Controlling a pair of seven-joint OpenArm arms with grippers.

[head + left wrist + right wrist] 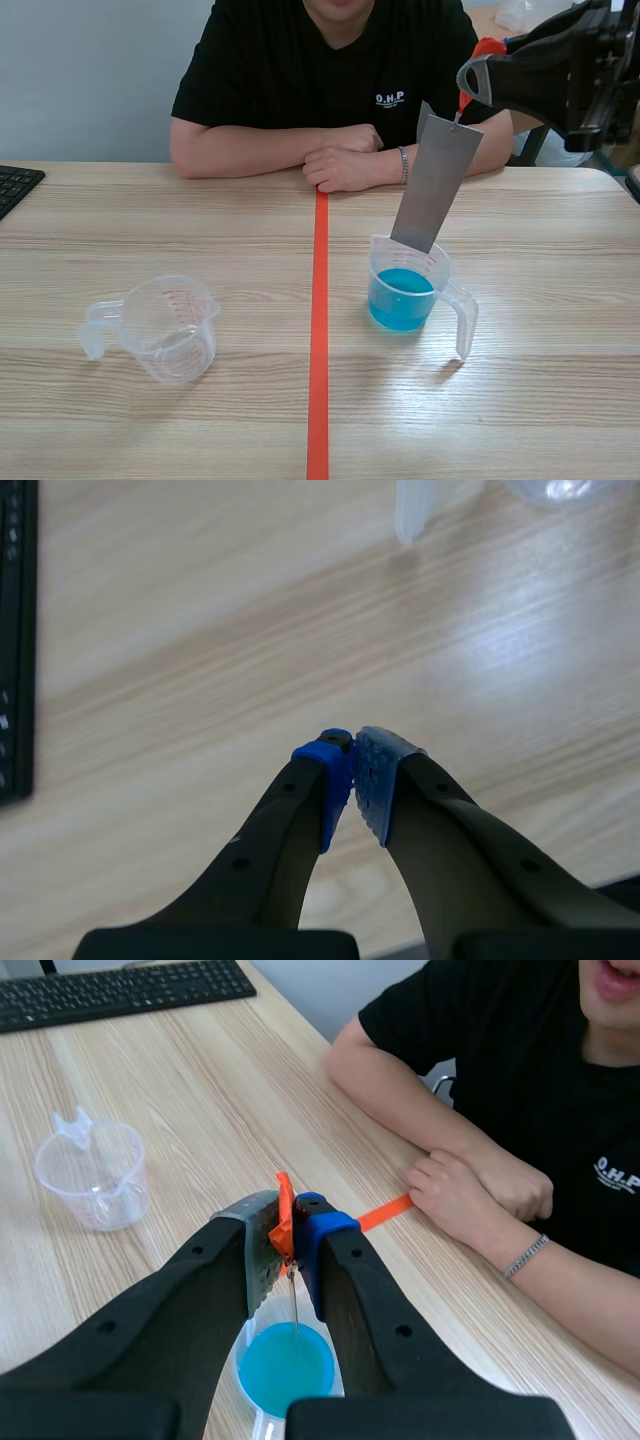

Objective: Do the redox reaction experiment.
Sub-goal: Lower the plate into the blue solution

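A grey metal plate hangs tilted from an orange-red tab. My right gripper is raised at the far right and shut on that tab. The plate's lower edge is level with the rim of a clear measuring cup of blue liquid, above the liquid. In the right wrist view the plate shows edge-on under the fingers. An empty clear measuring cup stands left of the tape line. My left gripper is shut on nothing above bare table, with the empty cup's handle ahead of it.
A person sits across the table with folded forearms resting on its far edge, close behind the plate. A black keyboard lies at the far left edge. An orange-red tape line runs down the middle of the table.
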